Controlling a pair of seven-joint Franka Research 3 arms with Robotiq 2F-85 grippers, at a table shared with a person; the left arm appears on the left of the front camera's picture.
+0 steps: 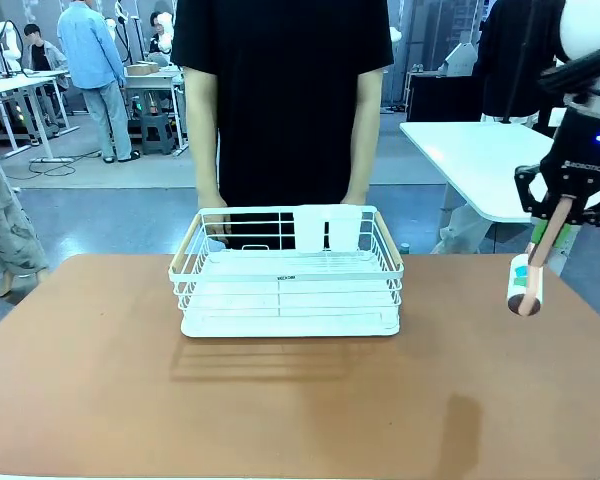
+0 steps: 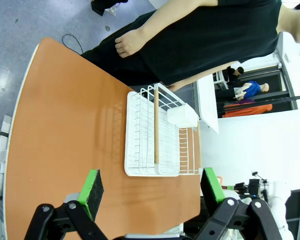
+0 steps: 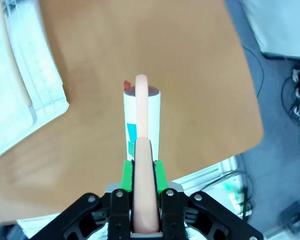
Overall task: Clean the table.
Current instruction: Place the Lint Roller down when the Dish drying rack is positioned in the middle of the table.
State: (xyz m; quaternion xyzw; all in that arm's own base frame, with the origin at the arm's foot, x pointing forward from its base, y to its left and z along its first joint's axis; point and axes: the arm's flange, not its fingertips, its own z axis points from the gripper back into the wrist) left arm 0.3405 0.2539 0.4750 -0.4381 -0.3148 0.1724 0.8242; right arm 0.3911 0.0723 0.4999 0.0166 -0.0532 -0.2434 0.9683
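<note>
Landmark: the white wire rack (image 1: 288,272), sitting on the far middle of the table (image 1: 280,400) — a wide reddish-brown top with rounded corners that runs well past the rack on both sides and toward the near edge.

Right gripper (image 1: 546,232) hangs above the table's right end, well to the right of the rack, fingers pointing down. Its green pads are pressed together on the pinkish handle of a lint roller (image 1: 526,282). In the right wrist view the handle runs up between the fingers (image 3: 126,172) and curves over the roller's white drum (image 3: 141,117), which carries a teal label. From the front the drum hangs at the right edge of the table, to the right of the rack and lower than the gripper; whether it touches the surface I cannot tell.

Left gripper (image 2: 152,189) — seen in its own wrist view, jaws spread wide, nothing between the green pads (image 2: 91,189). The rack lies beyond it, past a stretch of bare table.

Rack details: wooden side rails, a white cup-like holder (image 1: 328,228) at its far right corner.

A person in a black shirt (image 1: 280,100) stands just behind the rack at the far edge, arms down, one hand (image 2: 128,42) loosely curled beside the table.
</note>
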